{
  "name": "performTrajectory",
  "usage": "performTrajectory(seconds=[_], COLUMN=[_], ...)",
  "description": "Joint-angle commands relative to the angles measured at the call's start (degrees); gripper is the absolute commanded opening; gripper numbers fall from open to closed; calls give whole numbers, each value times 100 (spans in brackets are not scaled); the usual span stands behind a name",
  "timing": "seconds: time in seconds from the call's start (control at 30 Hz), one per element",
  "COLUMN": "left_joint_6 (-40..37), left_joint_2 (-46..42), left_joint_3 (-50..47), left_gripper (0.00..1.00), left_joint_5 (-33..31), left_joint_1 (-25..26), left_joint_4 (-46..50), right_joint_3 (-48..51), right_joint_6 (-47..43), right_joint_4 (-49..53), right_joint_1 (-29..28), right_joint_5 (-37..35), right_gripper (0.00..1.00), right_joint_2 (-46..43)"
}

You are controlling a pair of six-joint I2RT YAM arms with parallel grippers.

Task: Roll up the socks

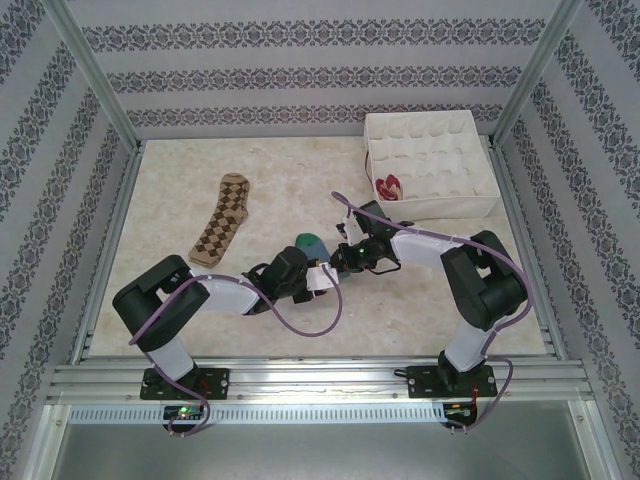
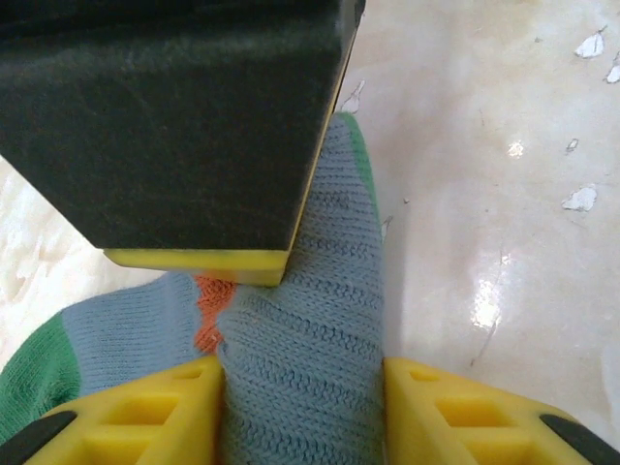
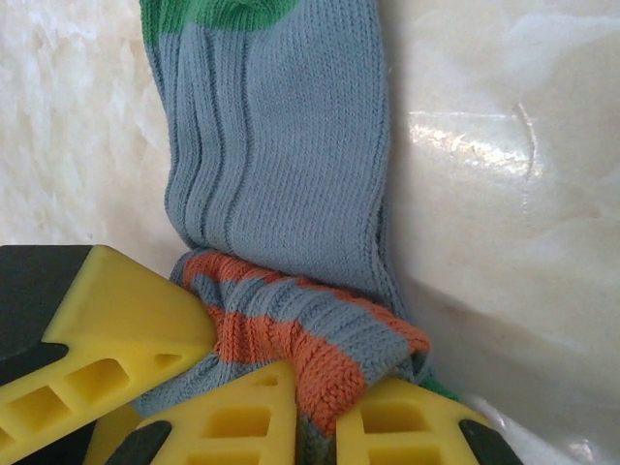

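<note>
Count: 3 socks, 1 divider box, 2 grippers.

- Argyle sock (image 1: 220, 222): flat on the table (image 1: 290, 190), far left, near end close to the left arm. Untouched, not rolled.
- Striped sock (image 1: 311, 243): mid-table between the grippers, in work. Left gripper (image 2: 302, 407) is closing around the blue leg section, fabric touching both fingers. Right gripper (image 3: 325, 397) is pinched shut on the folded-over orange-striped end. One fold is started, not a finished roll.
- Peach/red sock (image 1: 391, 186): sits in a compartment along the left wall of the box (image 1: 430, 208), far right. Looks like a compact bundle, too small to confirm.

Judgement: roughly one of three done, one mid-roll, one to go. Striped roll needs finishing and boxing, then argyle.
</note>
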State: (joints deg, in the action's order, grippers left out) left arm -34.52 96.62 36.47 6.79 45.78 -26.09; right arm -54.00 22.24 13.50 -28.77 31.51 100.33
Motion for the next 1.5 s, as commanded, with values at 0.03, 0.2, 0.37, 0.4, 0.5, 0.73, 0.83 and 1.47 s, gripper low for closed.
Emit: performTrajectory(seconds=[0.03, 0.2, 0.37, 0.4, 0.5, 0.73, 0.83, 1.47], left_joint_6=[45, 103, 900, 1133, 1693, 2957, 3237, 4219], left_joint_2=[-9, 19, -57, -24, 88, 474, 657, 1509], left_joint_3=[154, 261, -69, -93, -43, 111, 158, 487], left_gripper=[40, 0, 0, 0, 0, 0, 0, 0], left_joint_5=[-28, 324, 1702, 2022, 2637, 3785, 3970, 4503], left_joint_1=[96, 81, -245, -335, -525, -1056, -1188, -1649], left_joint_4=[330, 617, -38, -123, -158, -166, -129, -177], right_joint_3=[75, 141, 359, 442, 569, 729, 841, 989], right_joint_6=[130, 69, -221, -263, -468, -763, -700, -527], right_joint_4=[541, 365, 214, 149, 55, -227, -450, -1004], right_joint_1=[-117, -128, 14, 82, 226, 259, 250, 88], right_joint_5=[-161, -30, -63, -70, -65, 37, 92, 382], right_gripper=[12, 32, 53, 53, 54, 55, 56, 33], right_joint_2=[318, 181, -423, -574, -976, -1241, -1193, -644])
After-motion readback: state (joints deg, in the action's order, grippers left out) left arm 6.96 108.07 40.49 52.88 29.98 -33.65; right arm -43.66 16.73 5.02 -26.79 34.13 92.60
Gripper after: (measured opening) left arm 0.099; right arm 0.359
